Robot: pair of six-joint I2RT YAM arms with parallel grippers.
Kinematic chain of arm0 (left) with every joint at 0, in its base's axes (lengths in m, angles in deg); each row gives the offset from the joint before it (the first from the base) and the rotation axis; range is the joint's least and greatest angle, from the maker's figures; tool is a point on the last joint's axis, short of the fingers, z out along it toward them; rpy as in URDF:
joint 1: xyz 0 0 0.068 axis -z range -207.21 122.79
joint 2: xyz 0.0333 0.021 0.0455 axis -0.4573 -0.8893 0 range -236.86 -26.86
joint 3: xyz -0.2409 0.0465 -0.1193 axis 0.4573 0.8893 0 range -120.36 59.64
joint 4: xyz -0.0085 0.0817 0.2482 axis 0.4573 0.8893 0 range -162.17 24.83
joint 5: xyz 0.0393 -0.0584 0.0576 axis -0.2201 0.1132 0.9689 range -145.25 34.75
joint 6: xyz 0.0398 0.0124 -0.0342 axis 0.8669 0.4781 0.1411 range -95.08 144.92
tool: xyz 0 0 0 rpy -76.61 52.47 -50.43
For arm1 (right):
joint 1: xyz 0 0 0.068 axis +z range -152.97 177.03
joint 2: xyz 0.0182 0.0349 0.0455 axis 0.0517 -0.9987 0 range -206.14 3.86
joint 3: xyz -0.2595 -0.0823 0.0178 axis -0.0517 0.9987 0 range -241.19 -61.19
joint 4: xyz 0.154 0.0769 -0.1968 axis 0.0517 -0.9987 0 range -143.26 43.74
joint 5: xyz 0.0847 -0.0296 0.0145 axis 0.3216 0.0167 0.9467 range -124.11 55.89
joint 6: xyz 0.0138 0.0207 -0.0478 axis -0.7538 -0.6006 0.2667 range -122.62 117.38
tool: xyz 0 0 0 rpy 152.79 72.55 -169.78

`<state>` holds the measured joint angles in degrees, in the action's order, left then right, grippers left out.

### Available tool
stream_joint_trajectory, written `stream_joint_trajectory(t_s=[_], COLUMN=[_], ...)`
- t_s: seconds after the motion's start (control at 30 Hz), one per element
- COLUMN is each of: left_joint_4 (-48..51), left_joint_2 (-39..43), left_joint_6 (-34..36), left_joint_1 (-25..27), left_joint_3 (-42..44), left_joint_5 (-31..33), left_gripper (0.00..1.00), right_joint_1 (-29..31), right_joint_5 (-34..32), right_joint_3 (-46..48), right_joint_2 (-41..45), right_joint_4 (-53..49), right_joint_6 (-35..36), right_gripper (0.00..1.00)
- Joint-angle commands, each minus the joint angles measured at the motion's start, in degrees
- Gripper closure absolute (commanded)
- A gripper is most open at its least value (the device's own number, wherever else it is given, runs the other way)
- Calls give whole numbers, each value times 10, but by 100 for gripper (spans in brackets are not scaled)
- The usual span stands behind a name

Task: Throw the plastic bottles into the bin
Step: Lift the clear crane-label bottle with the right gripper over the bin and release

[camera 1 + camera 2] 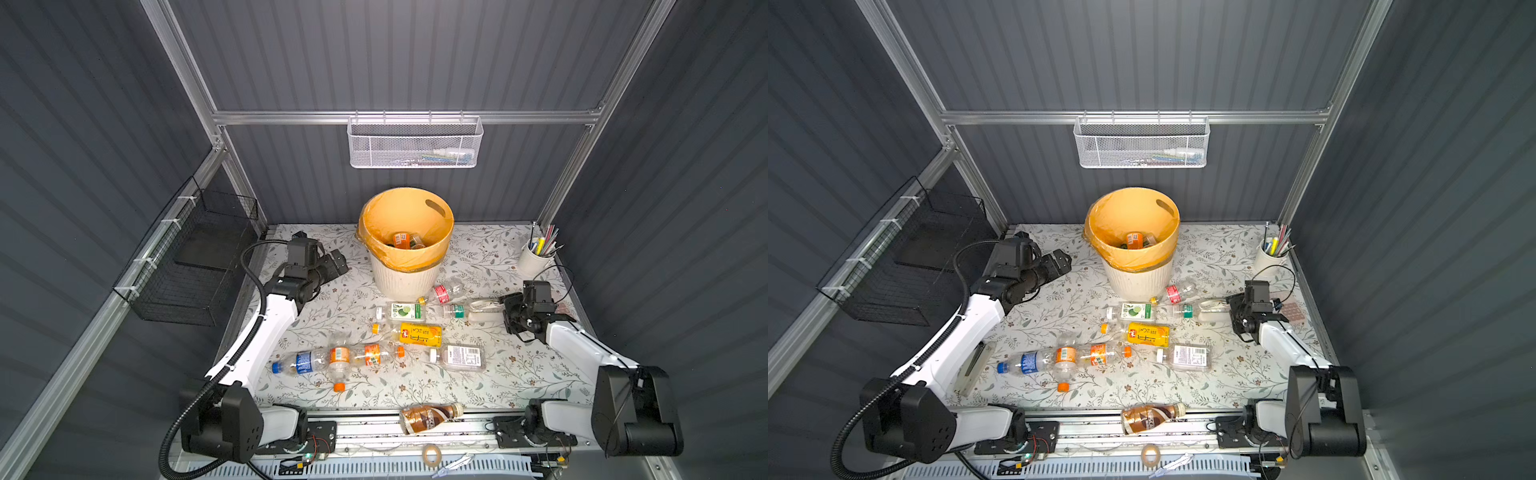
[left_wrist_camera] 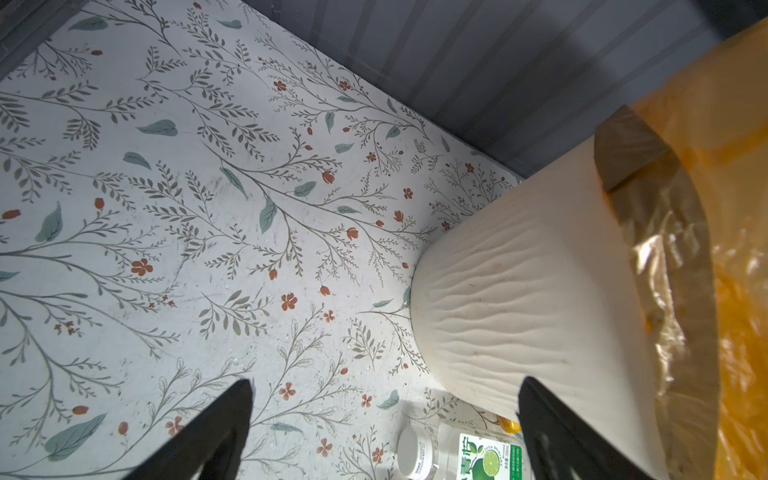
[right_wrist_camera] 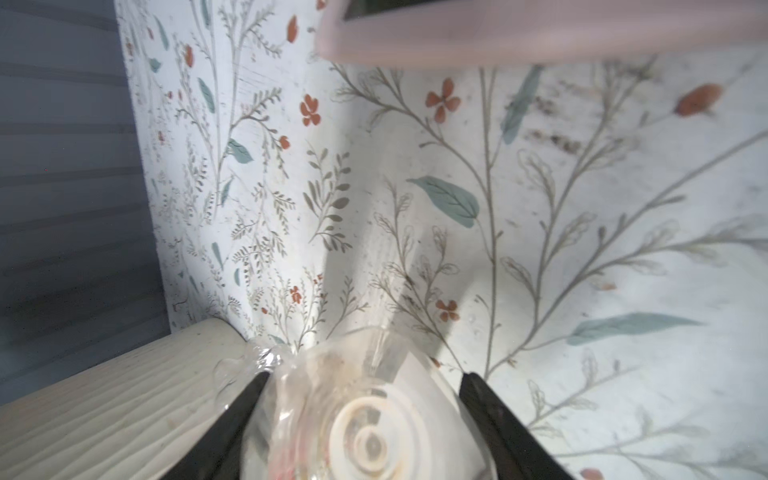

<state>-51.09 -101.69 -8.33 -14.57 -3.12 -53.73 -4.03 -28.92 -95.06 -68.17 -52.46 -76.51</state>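
I'm working on the clear green-labelled bottle (image 1: 467,311), which seems to be lying on its side on the floral table (image 1: 519,374), near the bin's foot on the right. In the right wrist view I'm looking straight at its round base. The right gripper (image 3: 365,376) is clamping it, one jaw pressing each side of the thin, slightly crumpled wall. I'm judging this as the grasp step: the bottle is held but not yet lifted.

The bin (image 1: 401,280) is standing at the back middle of the table, much taller than the bottle. A couple of orange-labelled bottles (image 1: 401,240) are already lying in its orange liner.

For the next move I'm planning a clear lift above the rim. Then I'm carrying the bottle across over the opening and only there letting the jaws part. The red-labelled bottle (image 1: 442,293) is lying against the bin's foot on that path, so I'm wanting height first. The soft plastic may slip or buckle.

The left gripper (image 1: 337,264) is hanging empty with its jaws wide apart on the bin's other side. Its wrist view shows the lime-labelled bottle (image 2: 486,455) close by.

Many bottles are waiting on the table, and a brown bottle (image 1: 428,417) is lying on the front rail.
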Motion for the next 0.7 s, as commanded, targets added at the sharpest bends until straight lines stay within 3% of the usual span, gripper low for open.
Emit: stream_joint_trajectory(t_s=[0.0, 0.47, 0.67], left_joint_4=[-10, -9, -8], left_joint_2=[11, -2, 0], left_joint_6=[-9, -19, -20], left_joint_1=[-5, -5, -5], left_joint_3=[16, 37, 49], left_joint_5=[-19, -21, -14], left_gripper=[0, 0, 0], right_joint_1=[-12, -98, -132], right_joint_5=[25, 134, 208], right_joint_3=[-11, -66, -170], right_joint_2=[19, 76, 112], right_joint_4=[-11, -44, -51], right_joint_6=[42, 130, 133], right_gripper=[40, 40, 40])
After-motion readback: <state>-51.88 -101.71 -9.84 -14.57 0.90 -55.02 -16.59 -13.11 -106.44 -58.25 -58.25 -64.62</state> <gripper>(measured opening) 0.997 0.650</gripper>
